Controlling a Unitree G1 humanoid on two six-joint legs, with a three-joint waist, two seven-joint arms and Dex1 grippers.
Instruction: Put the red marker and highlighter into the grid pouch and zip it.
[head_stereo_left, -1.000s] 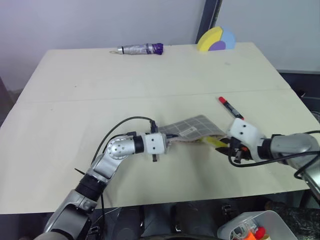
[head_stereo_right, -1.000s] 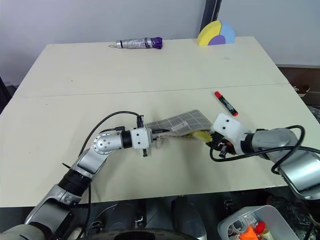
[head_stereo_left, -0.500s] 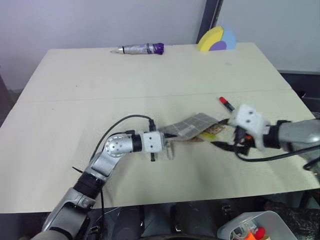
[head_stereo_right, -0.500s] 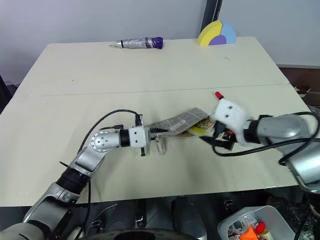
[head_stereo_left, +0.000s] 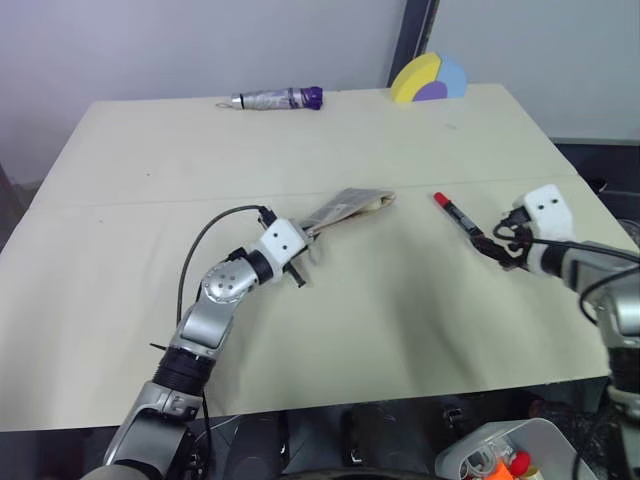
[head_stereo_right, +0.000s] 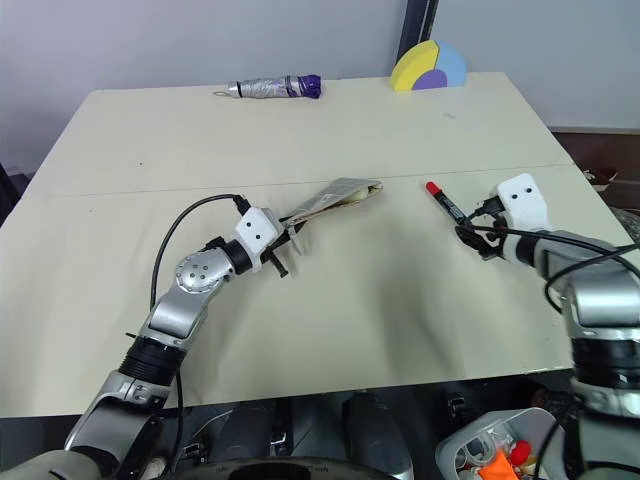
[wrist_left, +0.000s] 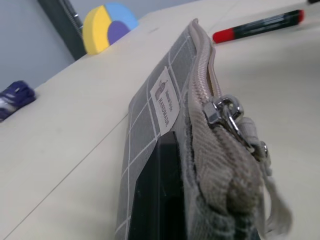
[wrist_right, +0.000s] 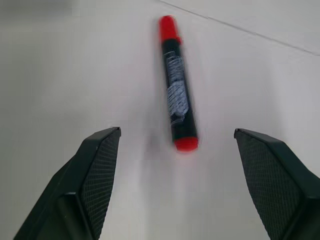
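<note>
Right, the right gripper (wrist_right: 175, 190) has its jaws spread wide and empty, lined up on the red marker (wrist_right: 177, 85), which lies flat on the worktop (head_stereo_left: 300, 150) just ahead of the fingertips, its near red end about midway between them. The left gripper (head_stereo_right: 285, 235) is clamped shut on the zipper end of the grid pouch (head_stereo_left: 350, 205), holding it raised off the surface, well to the left of the marker. In the left wrist view the zipper pull (wrist_left: 222, 110) sits right at the held end (teeth ahead of it look parted, but I can't be sure of the whole length). The highlighter isn't lying anywhere on the worktop — likely already inside the pouch, though I can't confirm.

Step in hand, as I read it: pick up the marker.
- The pen runs along the approach line, so close across the dark labelled barrel, not the cap.
- Come down until the pads straddle the body — it's round and will roll if one pad touches first.
- Keep the pouch mouth facing the right arm.
</note>
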